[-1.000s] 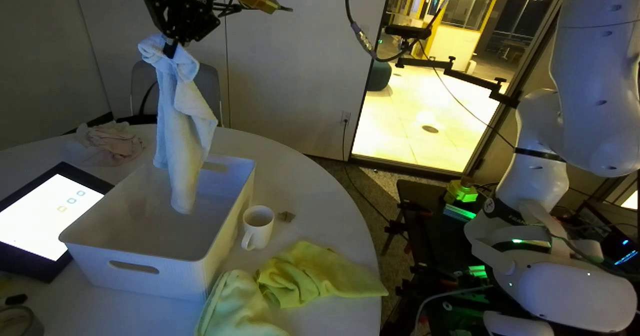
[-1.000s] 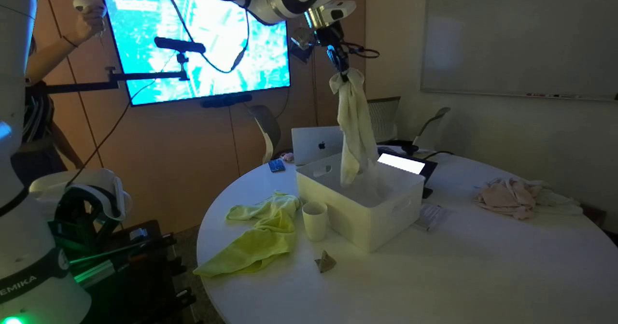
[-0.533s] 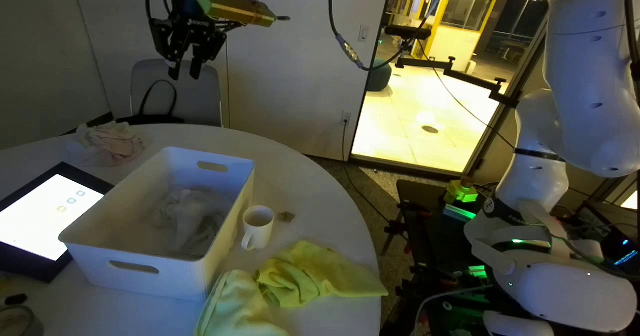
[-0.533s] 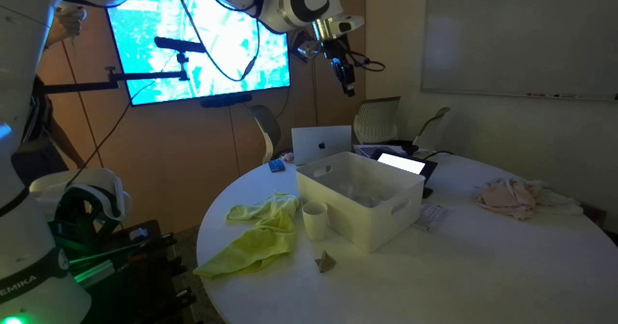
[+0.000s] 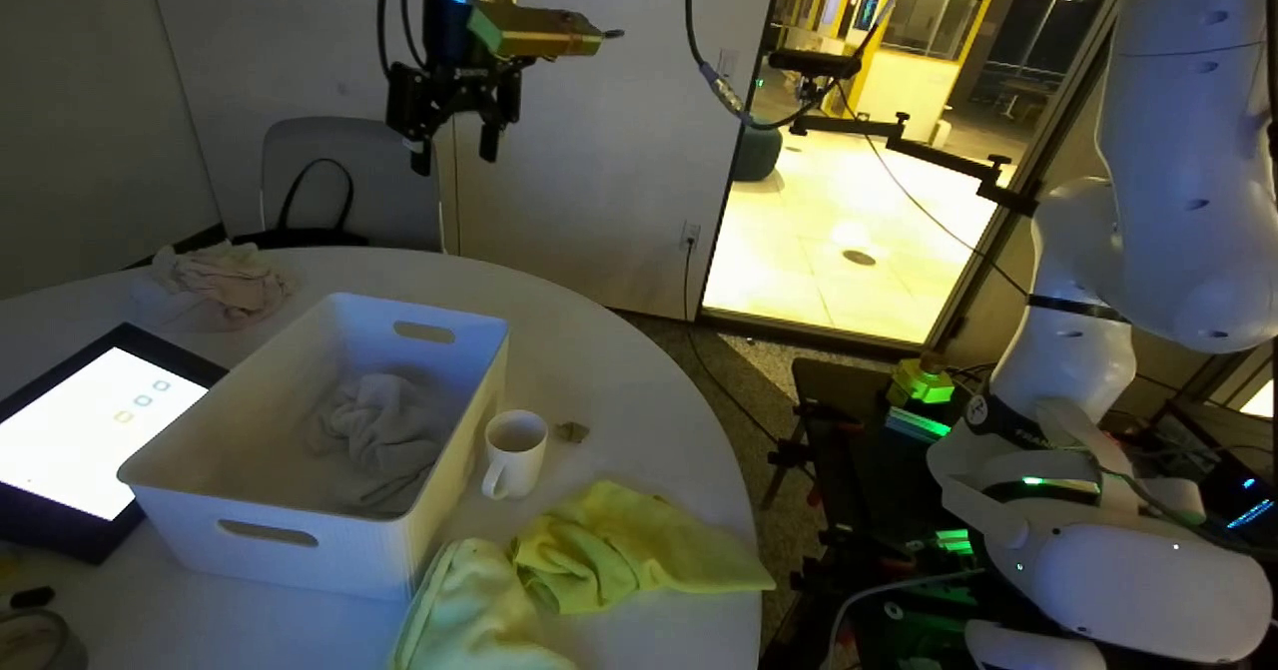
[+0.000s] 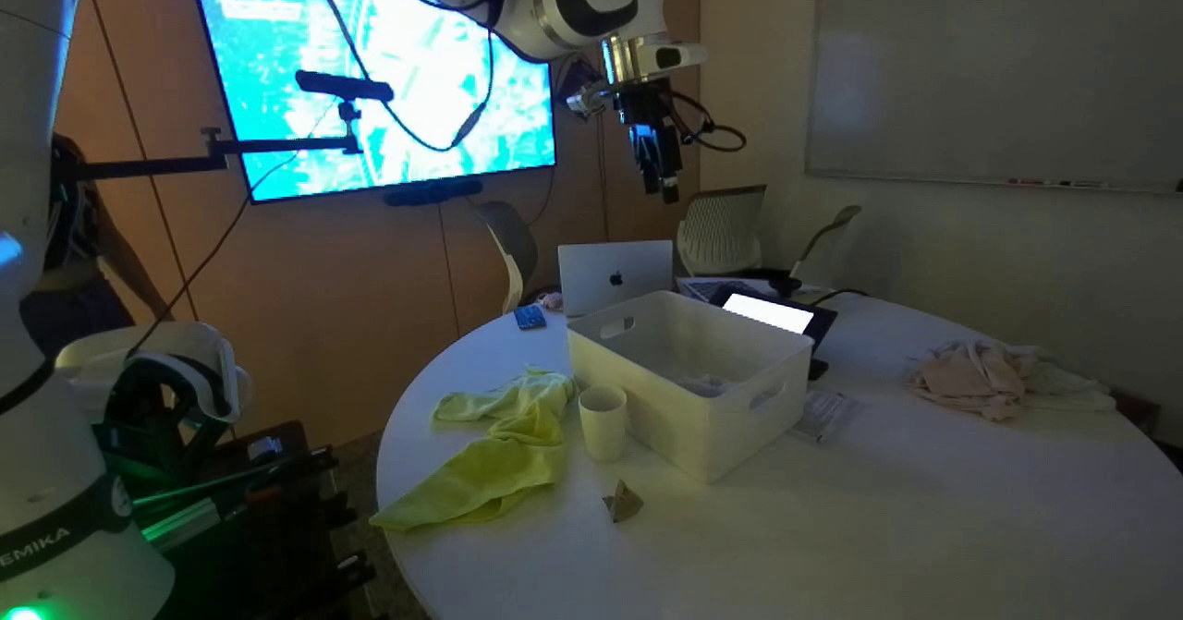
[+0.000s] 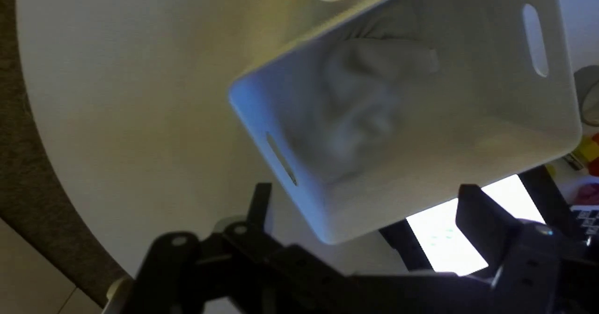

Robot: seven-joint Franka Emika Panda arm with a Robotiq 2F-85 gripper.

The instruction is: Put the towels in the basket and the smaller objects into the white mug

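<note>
In an exterior view, the tablet [image 5: 85, 435] lay just left of the tub [image 5: 344, 555], screen lit, on the round bench [image 5: 619, 390]. Left of the tub's far end, a pink cloth [image 5: 225, 286] was heaped. The tub stood flat, mouth up. Inside it, on its floor and toward the far end, lay the grey towel [image 5: 384, 435], crumpled; blurred in the wrist view. Well above the tub's rim, near the far end, hung the pincer [image 5: 455, 154], pointing down; whether it was straight over the tub could not be judged. Grip released: jaws stood wide apart, confirmed in the wrist view. At the tub's near right corner lay the pale green towel [image 5: 474, 605], partly out of frame; contact with the tub unclear. Just beside the tub's right wall, the mug [image 5: 519, 466] stood upright, handle toward the near side. Right of the tub, beyond the mug, sat a small brown scrap [image 5: 571, 432]. Farther right of the tub's near end, the yellow towel [image 5: 639, 550] lay in loose folds, touching the pale green towel, tip at the bench edge.
</note>
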